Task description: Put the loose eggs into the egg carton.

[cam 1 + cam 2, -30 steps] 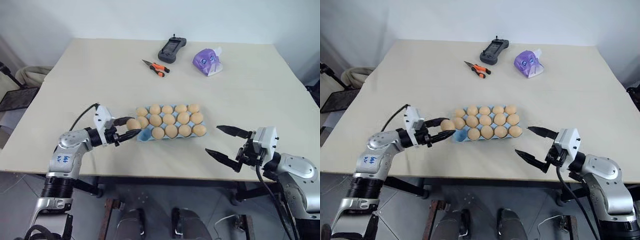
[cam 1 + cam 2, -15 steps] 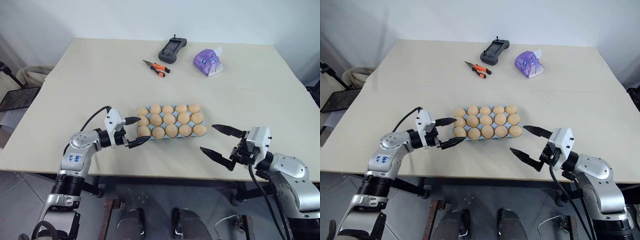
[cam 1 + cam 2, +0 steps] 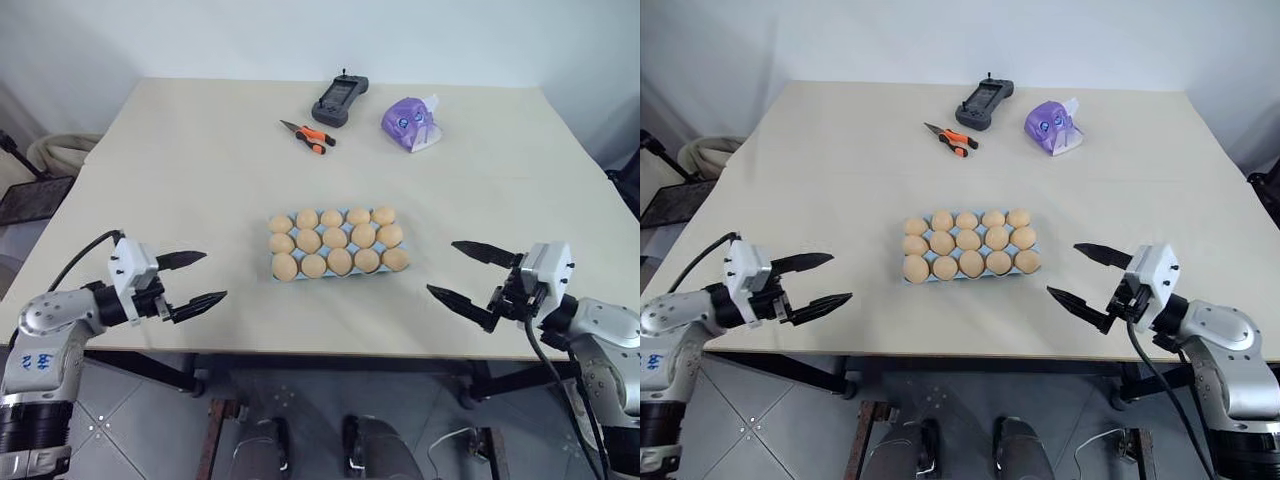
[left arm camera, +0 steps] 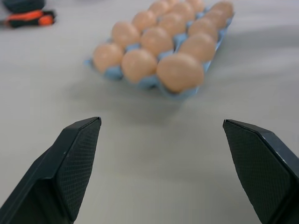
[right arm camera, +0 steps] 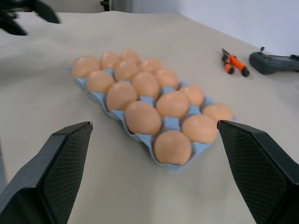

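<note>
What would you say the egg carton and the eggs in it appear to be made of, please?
The egg carton looks like moulded pulp or thin plastic, light blue and matte, with soft scalloped cup edges. The eggs look smooth and matte, uniformly orange-tan with no gloss; real shell or plastic dummies, the look leaves open.

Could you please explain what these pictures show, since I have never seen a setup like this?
A two-armed robot faces a table. Two pictures come from cameras on its head, looking down; the other two sit on its wrists, looking along each claw. The left claw and right claw are both open and hold nothing. Between them lies a blue egg carton with every cup filled by eggs. Farther back lie pliers, a dark handheld controller and a purple tissue pack.
</note>
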`<state>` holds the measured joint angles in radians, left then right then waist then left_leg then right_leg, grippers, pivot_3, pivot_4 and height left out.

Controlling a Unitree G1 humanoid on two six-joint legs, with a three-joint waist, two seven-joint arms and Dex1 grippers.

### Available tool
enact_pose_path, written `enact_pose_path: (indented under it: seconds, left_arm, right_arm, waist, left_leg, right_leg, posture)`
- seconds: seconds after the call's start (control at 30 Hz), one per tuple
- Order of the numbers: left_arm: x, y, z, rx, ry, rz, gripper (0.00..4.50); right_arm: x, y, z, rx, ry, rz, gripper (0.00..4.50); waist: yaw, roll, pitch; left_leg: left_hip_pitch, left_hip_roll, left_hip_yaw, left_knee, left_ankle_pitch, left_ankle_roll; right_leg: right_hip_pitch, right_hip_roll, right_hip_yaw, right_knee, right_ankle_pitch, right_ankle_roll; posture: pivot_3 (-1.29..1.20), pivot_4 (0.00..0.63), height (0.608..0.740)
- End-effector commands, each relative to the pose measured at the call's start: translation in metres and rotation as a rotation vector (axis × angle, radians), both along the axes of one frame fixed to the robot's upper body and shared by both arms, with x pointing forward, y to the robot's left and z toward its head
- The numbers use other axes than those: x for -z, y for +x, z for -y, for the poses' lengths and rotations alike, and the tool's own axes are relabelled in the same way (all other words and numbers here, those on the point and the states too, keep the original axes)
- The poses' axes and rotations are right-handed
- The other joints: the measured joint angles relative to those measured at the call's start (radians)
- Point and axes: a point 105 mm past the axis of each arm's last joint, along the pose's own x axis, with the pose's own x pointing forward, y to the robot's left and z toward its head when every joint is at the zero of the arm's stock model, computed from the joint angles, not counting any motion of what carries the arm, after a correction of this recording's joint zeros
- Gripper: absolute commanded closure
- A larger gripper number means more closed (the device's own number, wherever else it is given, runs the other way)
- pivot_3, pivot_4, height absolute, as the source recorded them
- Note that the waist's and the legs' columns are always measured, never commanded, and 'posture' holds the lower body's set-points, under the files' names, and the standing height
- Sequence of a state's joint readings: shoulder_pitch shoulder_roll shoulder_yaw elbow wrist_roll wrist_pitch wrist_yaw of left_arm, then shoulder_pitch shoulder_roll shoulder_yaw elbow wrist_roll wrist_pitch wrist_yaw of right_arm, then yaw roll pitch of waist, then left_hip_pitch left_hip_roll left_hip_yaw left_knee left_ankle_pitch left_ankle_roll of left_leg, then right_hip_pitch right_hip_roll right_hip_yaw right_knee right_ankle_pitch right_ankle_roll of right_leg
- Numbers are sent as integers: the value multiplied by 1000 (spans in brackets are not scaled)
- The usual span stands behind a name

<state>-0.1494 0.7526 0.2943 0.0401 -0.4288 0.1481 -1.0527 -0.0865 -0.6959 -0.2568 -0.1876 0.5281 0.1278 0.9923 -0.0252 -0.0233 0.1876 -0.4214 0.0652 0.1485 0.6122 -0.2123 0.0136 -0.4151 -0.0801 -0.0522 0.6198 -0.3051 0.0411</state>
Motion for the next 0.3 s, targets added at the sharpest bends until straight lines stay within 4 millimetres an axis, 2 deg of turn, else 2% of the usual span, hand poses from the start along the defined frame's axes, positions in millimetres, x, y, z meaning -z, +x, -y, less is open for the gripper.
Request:
enact_pose_path:
  seconds: [0.03, 0.3]
  left_arm:
    - [-21, -4, 0, -13, -7, 104, 47]
    - [-22, -11, 24, 14, 19, 140, 47]
  right_arm:
    - [-8, -2, 12, 41, -14, 44, 0]
    - [4, 1, 23, 93, -3, 21, 0]
  waist:
    - [0, 0, 0]
    - [-6, 0, 0]
  left_leg:
    - [0, 0, 0, 0, 0, 0]
    - [0, 0, 1, -3, 0, 0]
  right_leg:
    - [0, 0, 0, 0, 0, 0]
    - [-1, 1, 1, -1, 1, 2]
  posture:
    - [0, 150, 740]
    - [0, 150, 740]
